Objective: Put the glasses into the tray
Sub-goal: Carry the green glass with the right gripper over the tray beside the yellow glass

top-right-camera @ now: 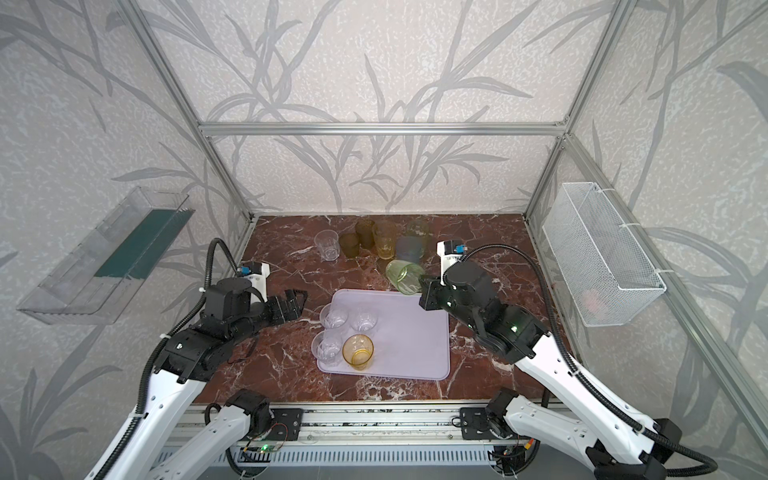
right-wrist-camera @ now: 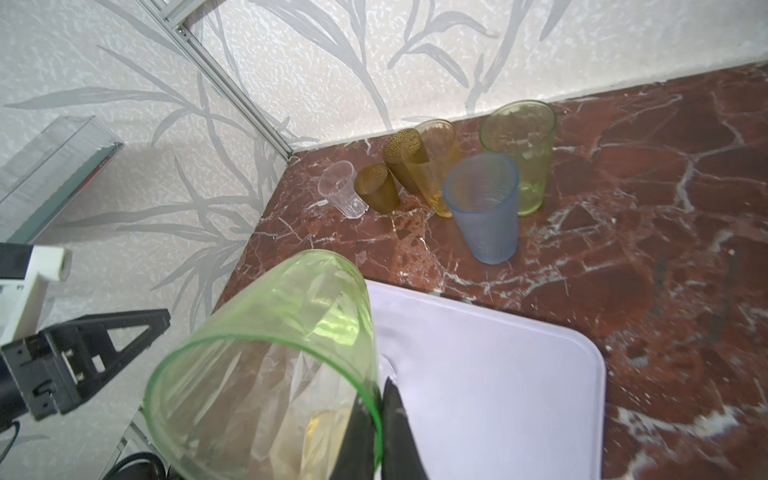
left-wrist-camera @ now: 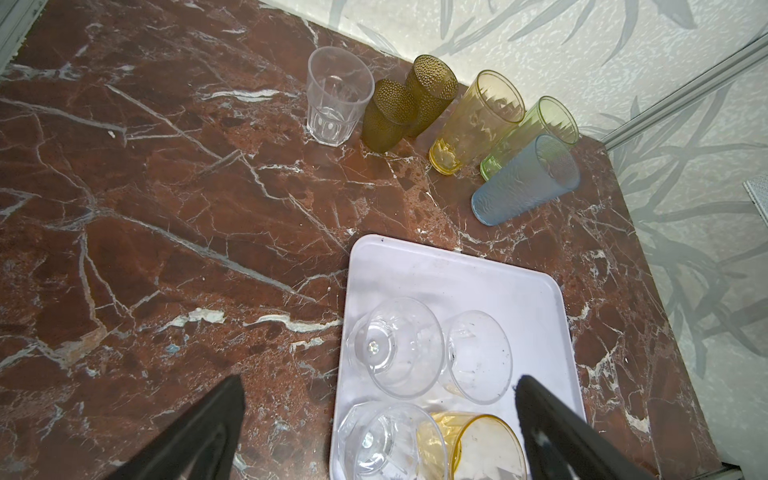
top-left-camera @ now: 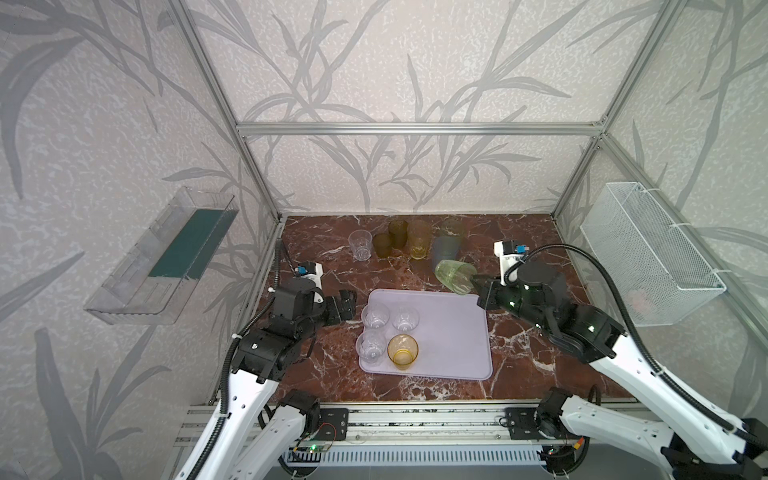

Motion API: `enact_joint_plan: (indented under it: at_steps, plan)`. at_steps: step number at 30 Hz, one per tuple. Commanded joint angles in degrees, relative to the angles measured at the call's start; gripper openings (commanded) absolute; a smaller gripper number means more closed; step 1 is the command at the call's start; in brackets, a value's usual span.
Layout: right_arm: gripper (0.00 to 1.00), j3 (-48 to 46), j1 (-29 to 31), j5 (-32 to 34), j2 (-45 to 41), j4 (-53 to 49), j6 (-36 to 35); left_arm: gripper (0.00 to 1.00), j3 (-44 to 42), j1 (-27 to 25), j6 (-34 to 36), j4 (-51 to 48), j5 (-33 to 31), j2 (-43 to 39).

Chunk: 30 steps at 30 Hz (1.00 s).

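The lavender tray (top-left-camera: 451, 332) (top-right-camera: 415, 340) lies mid-table. On its left part stand three clear glasses (top-left-camera: 376, 316) and an amber glass (top-left-camera: 402, 351). My right gripper (top-left-camera: 474, 286) (right-wrist-camera: 380, 388) is shut on the rim of a short green glass (top-left-camera: 455, 276) (right-wrist-camera: 270, 353), held tilted above the tray's far right corner. My left gripper (top-left-camera: 348, 306) (left-wrist-camera: 380, 382) is open and holds nothing, just left of the tray. Along the back wall stand a clear glass (top-left-camera: 360, 244), two olive-brown glasses (top-left-camera: 382, 245), a tall amber glass (top-left-camera: 419, 239), a tall green glass (left-wrist-camera: 536, 133) and a blue-grey glass (left-wrist-camera: 523, 183).
A clear plastic bin (top-left-camera: 162, 257) hangs on the left wall and a white wire basket (top-left-camera: 648, 253) on the right wall. Aluminium frame posts stand at the table's back corners. The right half of the tray is bare.
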Motion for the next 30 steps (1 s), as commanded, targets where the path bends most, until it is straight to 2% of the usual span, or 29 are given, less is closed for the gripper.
enact_joint_plan:
  at_steps: [1, 6, 14, 20, 30]
  plan:
    - [0.0, -2.36, -0.24, 1.86, -6.49, -6.19, -1.14, 0.99, -0.76, -2.23, -3.09, 1.48, -2.39, -0.96]
    - [0.0, -4.37, -0.28, 4.28, -14.75, -13.56, -0.6, 0.99, -0.84, -10.32, -4.72, 4.3, -8.8, 1.51]
    - [0.0, -4.83, -0.31, 4.76, -18.63, -20.08, -0.05, 0.99, 4.28, -21.15, -3.63, 7.96, -13.18, 12.1]
    - [0.0, -6.04, -0.25, 1.56, -19.05, -22.05, 0.66, 0.99, 6.65, -22.98, -1.35, 8.87, -13.43, 16.39]
    - [0.0, -7.41, -0.27, -3.42, -15.34, -22.91, 0.81, 0.99, 3.45, -22.98, -0.54, 12.38, -16.37, 13.66]
